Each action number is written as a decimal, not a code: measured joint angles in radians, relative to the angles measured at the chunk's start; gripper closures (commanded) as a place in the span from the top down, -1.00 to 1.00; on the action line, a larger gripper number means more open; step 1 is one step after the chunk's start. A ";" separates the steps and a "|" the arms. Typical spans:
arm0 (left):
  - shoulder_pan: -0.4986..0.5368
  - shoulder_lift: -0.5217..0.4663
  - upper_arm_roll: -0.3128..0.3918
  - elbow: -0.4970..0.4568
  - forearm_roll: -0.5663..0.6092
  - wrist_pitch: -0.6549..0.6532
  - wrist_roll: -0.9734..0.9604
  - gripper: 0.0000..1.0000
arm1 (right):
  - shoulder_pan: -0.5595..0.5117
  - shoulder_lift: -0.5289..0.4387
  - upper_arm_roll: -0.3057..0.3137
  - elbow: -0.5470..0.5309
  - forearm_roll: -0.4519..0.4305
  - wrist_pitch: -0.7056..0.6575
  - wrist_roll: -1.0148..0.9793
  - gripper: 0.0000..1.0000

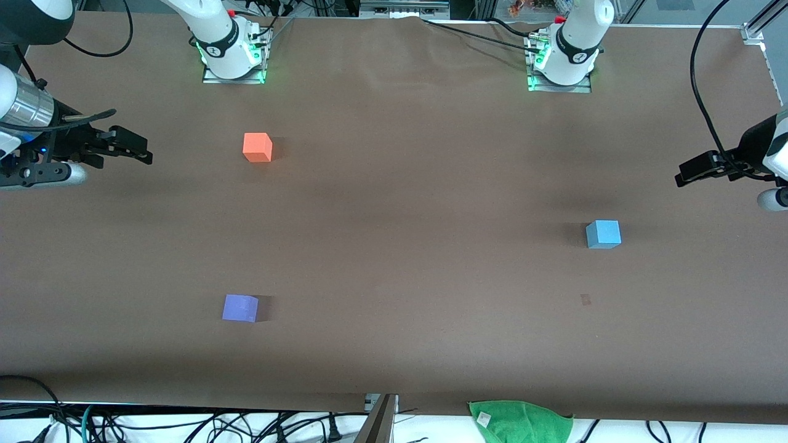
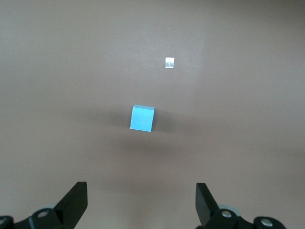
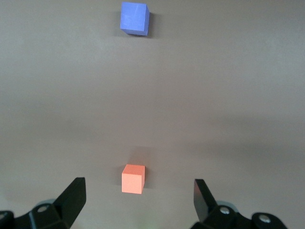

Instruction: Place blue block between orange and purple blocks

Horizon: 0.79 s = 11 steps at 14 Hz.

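Note:
The sky-blue block [image 1: 603, 234] sits on the brown table toward the left arm's end; it also shows in the left wrist view [image 2: 142, 118]. The orange block [image 1: 257, 147] and the violet-purple block [image 1: 240, 307] sit toward the right arm's end, well apart, the purple one nearer the front camera. Both show in the right wrist view, orange [image 3: 133, 178] and purple [image 3: 134, 18]. My left gripper [image 1: 683, 176] [image 2: 141, 200] is open and empty, raised over the left arm's end of the table. My right gripper [image 1: 143, 154] [image 3: 139, 198] is open and empty, raised over the right arm's end.
A small square mark [image 1: 585, 299] lies on the table nearer the front camera than the blue block, also in the left wrist view [image 2: 169, 62]. A green cloth [image 1: 522, 419] hangs at the table's front edge. Cables run along both table edges.

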 measured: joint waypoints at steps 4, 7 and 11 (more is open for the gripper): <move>0.000 0.000 0.000 0.000 0.000 0.000 0.000 1.00 | 0.000 -0.006 0.001 -0.015 -0.022 0.024 -0.001 1.00; 0.000 0.000 0.000 0.000 0.000 0.000 0.000 1.00 | 0.002 -0.034 0.017 -0.056 -0.036 0.051 -0.002 1.00; 0.000 0.000 0.000 0.000 0.000 0.000 0.000 1.00 | 0.003 -0.049 0.020 -0.070 -0.038 0.061 -0.002 1.00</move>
